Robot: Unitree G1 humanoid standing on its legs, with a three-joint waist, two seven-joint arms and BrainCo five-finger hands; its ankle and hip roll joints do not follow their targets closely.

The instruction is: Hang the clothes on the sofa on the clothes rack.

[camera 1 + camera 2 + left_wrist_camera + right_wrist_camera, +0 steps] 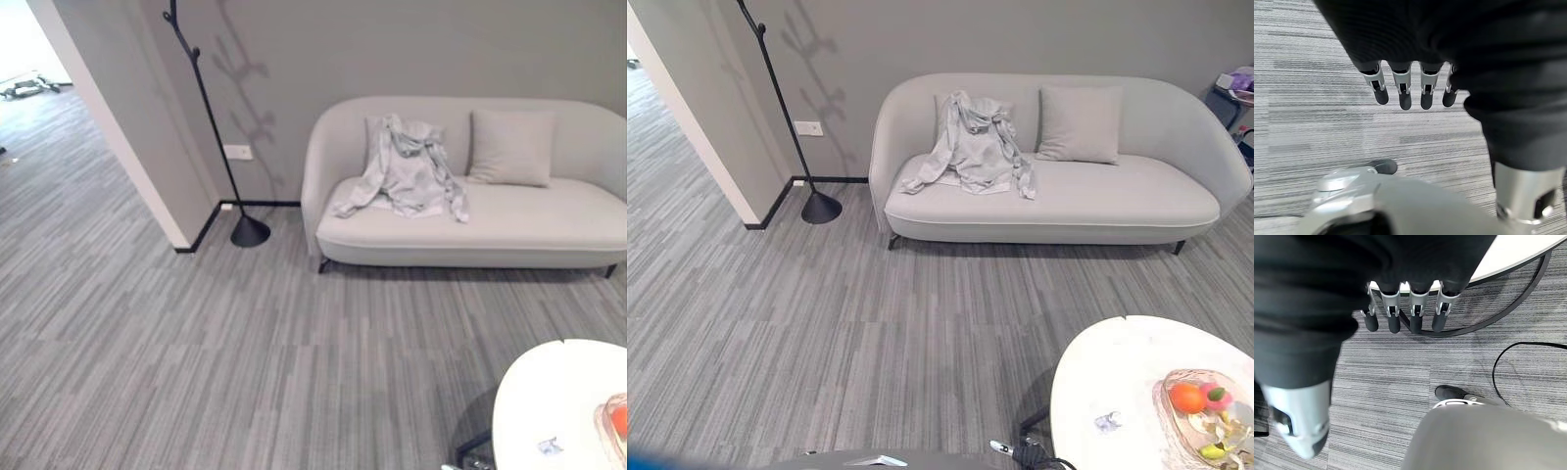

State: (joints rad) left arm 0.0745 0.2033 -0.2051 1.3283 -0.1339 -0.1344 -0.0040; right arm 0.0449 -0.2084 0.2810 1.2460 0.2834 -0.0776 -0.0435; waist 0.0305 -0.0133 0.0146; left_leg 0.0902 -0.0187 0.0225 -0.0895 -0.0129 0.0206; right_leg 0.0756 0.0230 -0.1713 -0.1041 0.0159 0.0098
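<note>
While both hands [1410,88] [1403,313] hang with straight fingers, open carpet [245,333] separates sofa-draped clothes [407,171] from corner rack [211,117].

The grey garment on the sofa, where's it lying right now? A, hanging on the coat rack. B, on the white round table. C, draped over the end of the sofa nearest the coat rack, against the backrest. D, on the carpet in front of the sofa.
C: the grey garment lies crumpled on the seat and against the backrest at the sofa end closest to the black clothes rack, beside a cushion.
</note>
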